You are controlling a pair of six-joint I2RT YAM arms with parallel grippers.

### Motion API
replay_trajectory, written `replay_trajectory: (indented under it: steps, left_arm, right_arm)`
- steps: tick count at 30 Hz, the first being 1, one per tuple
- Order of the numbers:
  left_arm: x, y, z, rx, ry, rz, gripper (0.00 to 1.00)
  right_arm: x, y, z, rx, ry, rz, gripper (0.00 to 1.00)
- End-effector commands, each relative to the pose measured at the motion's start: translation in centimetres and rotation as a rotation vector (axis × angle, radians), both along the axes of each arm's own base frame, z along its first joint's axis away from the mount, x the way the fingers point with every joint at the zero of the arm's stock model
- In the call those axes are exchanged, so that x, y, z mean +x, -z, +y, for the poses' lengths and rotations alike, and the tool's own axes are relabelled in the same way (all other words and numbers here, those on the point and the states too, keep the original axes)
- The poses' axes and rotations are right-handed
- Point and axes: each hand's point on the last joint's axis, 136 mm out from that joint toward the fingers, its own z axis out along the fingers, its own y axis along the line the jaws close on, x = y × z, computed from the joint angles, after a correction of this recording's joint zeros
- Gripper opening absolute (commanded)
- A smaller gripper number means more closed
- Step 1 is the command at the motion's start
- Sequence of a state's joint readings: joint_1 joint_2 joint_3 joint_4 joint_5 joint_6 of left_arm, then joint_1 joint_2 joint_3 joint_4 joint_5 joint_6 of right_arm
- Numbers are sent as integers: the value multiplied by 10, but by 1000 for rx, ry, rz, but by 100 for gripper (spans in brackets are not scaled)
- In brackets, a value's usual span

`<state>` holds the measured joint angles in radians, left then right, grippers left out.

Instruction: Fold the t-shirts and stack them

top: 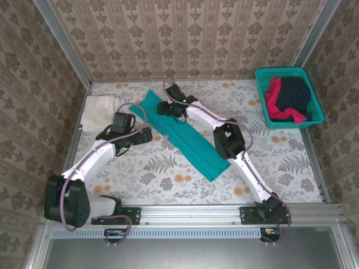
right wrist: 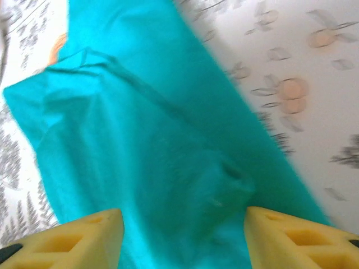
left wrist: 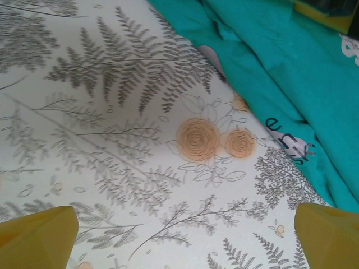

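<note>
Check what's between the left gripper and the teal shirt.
Bare floral tablecloth, per the left wrist view; the open left gripper sits over it, with the teal shirt beyond.

Flat table w/ fern-and-orange-flower print cover [top: 168, 174]. Ctr: teal cloth t-shirt [top: 193, 147], folded into a long strip, lying diagonal. Far-L: folded cream-white cloth shirt [top: 100, 111]. Far-R: rectangular teal plastic mesh basket [top: 280, 70].

This looks like a robotics lab's staged test cell rather than a home: damask-wallpapered panels [top: 190, 39] framed by bare aluminium posts [top: 60, 42] box in a floral-clothed counter [top: 168, 179], with two robot arms [top: 247, 165] bolted to a metal rail [top: 190, 212].
</note>
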<state>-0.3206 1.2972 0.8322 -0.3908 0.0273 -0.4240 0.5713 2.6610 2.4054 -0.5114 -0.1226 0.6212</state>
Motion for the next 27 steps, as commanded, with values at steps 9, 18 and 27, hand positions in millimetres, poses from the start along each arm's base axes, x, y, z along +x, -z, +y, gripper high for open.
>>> replay_trajectory:
  steps: [9, 18, 27]
  left_arm:
    - [44, -12, -91, -49, 304, -105, 100]
    - [29, -15, -164, -68, 589, -179, 100]
    - [10, -8, -204, -76, 848, -271, 100]
  right_arm:
    - [20, 22, -154, -165, 310, 130, 59]
    - [-9, 30, -247, -215, 465, 174, 58]
    - [-10, -45, -242, -86, 302, -63, 65]
